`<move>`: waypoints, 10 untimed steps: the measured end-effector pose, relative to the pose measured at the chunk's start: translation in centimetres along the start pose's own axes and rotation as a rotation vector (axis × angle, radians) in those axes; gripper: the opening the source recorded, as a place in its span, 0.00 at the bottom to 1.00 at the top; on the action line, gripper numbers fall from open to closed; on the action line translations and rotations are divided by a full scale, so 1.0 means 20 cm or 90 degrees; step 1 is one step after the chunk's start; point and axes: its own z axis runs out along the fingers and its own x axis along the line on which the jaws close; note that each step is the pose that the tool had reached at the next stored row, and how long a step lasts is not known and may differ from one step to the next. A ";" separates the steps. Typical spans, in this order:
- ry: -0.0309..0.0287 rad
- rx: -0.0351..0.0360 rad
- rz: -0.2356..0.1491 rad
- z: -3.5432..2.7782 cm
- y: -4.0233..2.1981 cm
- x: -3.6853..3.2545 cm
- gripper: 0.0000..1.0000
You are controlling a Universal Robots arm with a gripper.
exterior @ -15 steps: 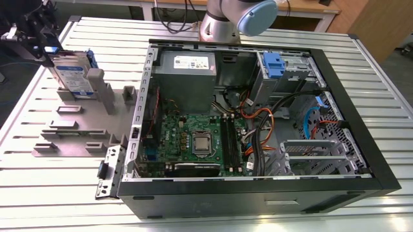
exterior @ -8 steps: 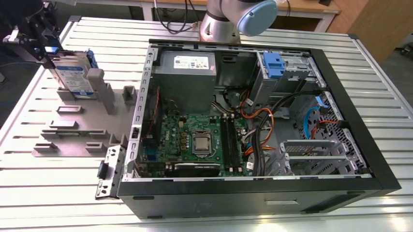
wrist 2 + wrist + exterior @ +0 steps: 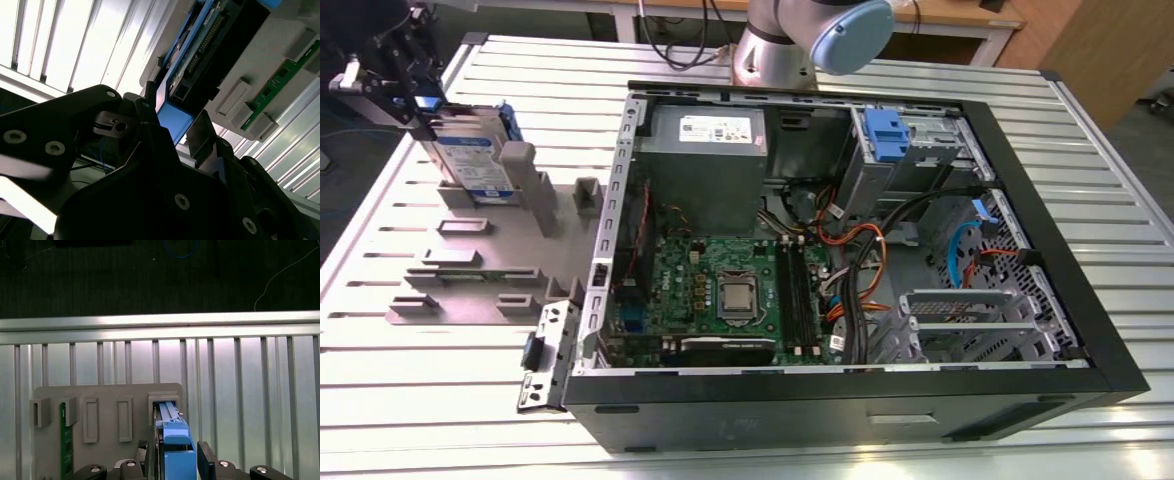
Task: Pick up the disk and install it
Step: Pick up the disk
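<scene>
The disk (image 3: 470,155), a silver drive with a white-and-blue label in a bright blue carrier, stands on edge in a slot of the grey holder plate (image 3: 467,270) at the exterior view's left. My gripper (image 3: 424,105) sits at its upper end. In the first wrist view the blue carrier edge (image 3: 176,445) lies between the two fingers (image 3: 206,456), which are closing on its sides. The second wrist view has the same blue corner (image 3: 175,125) between the fingers (image 3: 172,117). The disk's lower end rests in the holder slot (image 3: 162,402).
An open black computer case (image 3: 1067,300) fills the middle of the slatted metal table (image 3: 427,400), with a motherboard, a grey power supply (image 3: 707,150), orange cables and silver drive cages (image 3: 961,320). One cage has a blue latch (image 3: 887,135). A green board (image 3: 63,445) stands in another holder slot.
</scene>
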 end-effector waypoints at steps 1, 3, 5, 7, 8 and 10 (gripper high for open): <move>0.0000 0.0000 0.000 0.000 0.000 0.000 0.51; -0.0001 0.0001 0.000 0.002 0.000 0.000 0.51; -0.0001 0.0001 0.000 0.008 0.000 0.000 0.51; 0.0000 -0.0005 0.001 0.015 0.001 -0.003 0.51; 0.0000 -0.0007 0.002 0.019 0.002 -0.005 0.51; 0.0000 -0.0010 0.005 0.023 0.002 -0.008 0.51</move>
